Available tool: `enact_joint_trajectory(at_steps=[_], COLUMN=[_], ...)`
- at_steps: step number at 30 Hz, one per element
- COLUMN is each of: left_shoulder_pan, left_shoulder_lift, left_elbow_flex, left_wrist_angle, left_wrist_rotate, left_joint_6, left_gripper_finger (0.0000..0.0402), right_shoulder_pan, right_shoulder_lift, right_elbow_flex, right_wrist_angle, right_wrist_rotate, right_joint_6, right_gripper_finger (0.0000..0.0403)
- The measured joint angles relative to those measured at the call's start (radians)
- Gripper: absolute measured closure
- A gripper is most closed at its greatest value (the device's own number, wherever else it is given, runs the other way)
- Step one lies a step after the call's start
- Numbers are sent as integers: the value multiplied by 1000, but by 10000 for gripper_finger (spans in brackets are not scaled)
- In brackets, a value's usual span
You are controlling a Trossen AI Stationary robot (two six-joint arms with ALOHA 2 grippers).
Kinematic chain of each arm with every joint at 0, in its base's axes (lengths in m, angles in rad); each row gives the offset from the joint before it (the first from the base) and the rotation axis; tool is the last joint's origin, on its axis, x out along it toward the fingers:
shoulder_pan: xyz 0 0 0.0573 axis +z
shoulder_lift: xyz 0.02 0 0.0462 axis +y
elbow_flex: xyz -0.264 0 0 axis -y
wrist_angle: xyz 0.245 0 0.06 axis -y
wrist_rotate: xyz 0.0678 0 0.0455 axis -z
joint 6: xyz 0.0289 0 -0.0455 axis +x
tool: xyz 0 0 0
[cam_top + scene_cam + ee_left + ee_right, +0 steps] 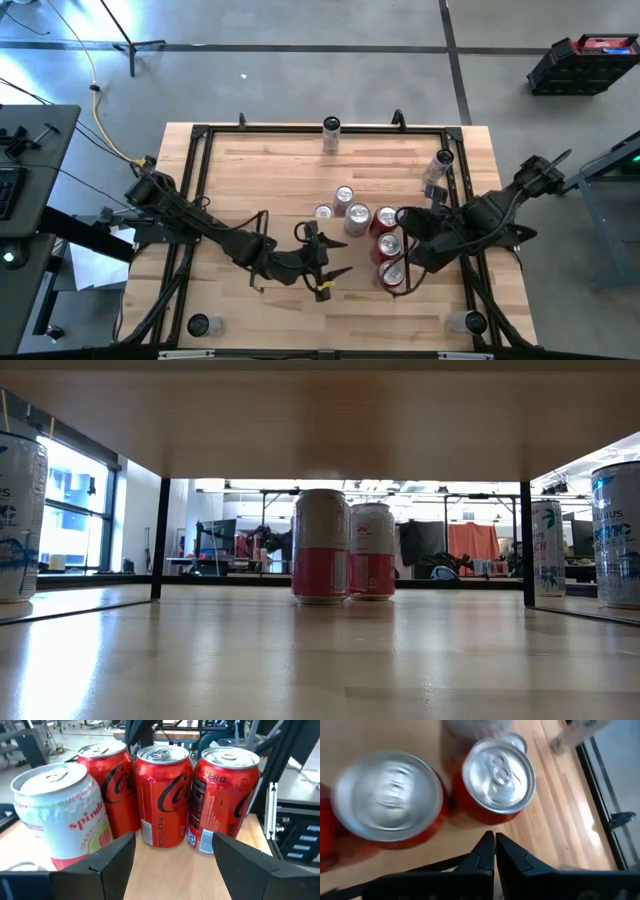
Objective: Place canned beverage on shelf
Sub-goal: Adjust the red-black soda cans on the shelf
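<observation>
Left wrist view is showing the left gripper [172, 862], fingers spread and empty, facing the middle upright red aluminium cola can [164, 795] standing dead ahead on the shelf [175, 875]; the right gripper [494, 851], fingers pressed together, is hovering above.

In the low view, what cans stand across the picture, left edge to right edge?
Pale can at the left edge → tall pink-and-white can → shorter pink-and-white can beside it → slim white can → pale can at the right edge.
</observation>
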Motion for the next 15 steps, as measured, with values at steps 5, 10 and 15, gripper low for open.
enact_joint_trajectory(at_steps=[5,10,15], left_shoulder_pan=[18,8,7], left_shoulder_lift=[47,92,148], left_elbow_flex=[1,1,1], left_wrist_angle=[0,65,160], left_wrist_rotate=[3,-2,-7], left_joint_6=[-35,-42,-26], left_gripper_finger=[147,147,147], right_shoulder_pan=[65,153,229], right_shoulder_lift=[-2,0,2], right_elbow_flex=[54,16,-66], right_wrist_angle=[16,48,223], right_wrist_rotate=[-10,-111,-117], right_joint_6=[10,127,170], right_gripper_finger=[403,403,403])
